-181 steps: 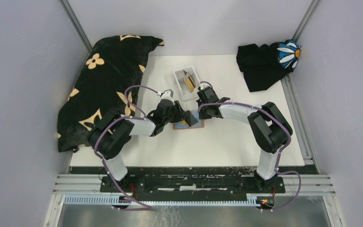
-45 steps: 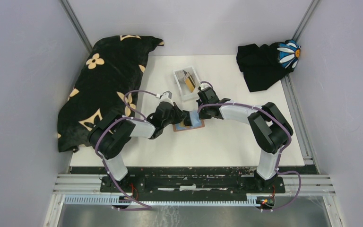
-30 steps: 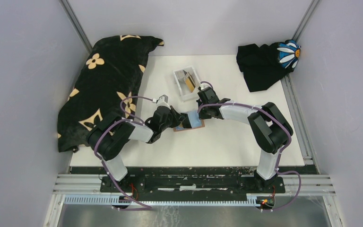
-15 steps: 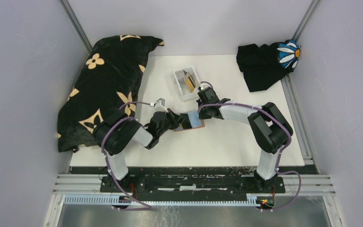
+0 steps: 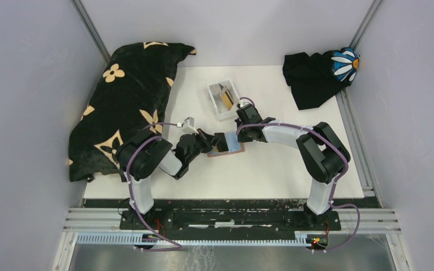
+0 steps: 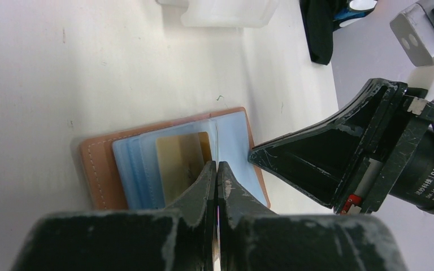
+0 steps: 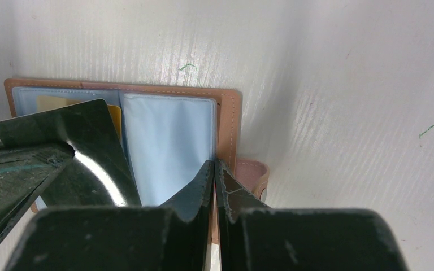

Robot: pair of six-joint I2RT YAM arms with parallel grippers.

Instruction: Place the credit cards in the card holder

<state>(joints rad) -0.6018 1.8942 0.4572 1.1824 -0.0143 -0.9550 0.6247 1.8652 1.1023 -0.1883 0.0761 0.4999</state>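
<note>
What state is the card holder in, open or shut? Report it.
Open: the card holder lies spread flat on the table, clear sleeves up, a gold card showing in one.

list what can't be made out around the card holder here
Face of the dark card: edge-on in the left end effector, left wrist view.
Lower part of the gold card: behind that end effector, same view.
Right end effector: shut at the edge of the card holder; the right wrist view hides whether it pinches a sleeve.
Cards in the white tray: too small in the top view to count.
</note>
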